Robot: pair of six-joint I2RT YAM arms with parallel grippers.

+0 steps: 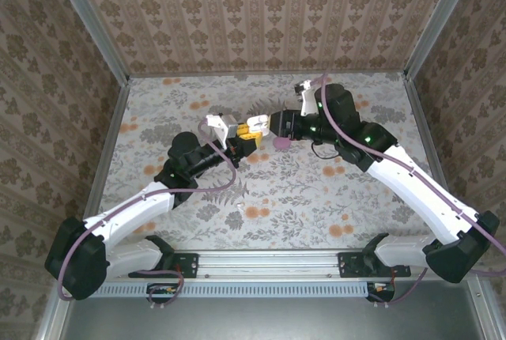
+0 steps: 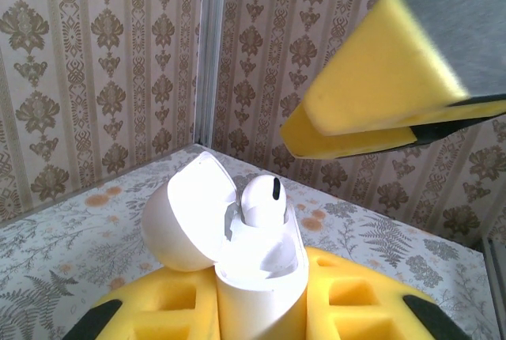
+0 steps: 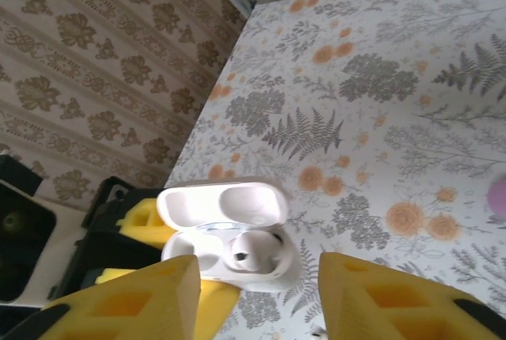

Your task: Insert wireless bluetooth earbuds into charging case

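I'm looking down on the table, a flat top under a pale cloth printed with grey ferns and orange blossoms that spreads out below both tools. Lying flat on that cloth is a small pink disc, just beside the right gripper on its near side and a little to the right of the left gripper. From the right wrist camera I catch the disc cut off at the frame edge, out past the right-hand finger.
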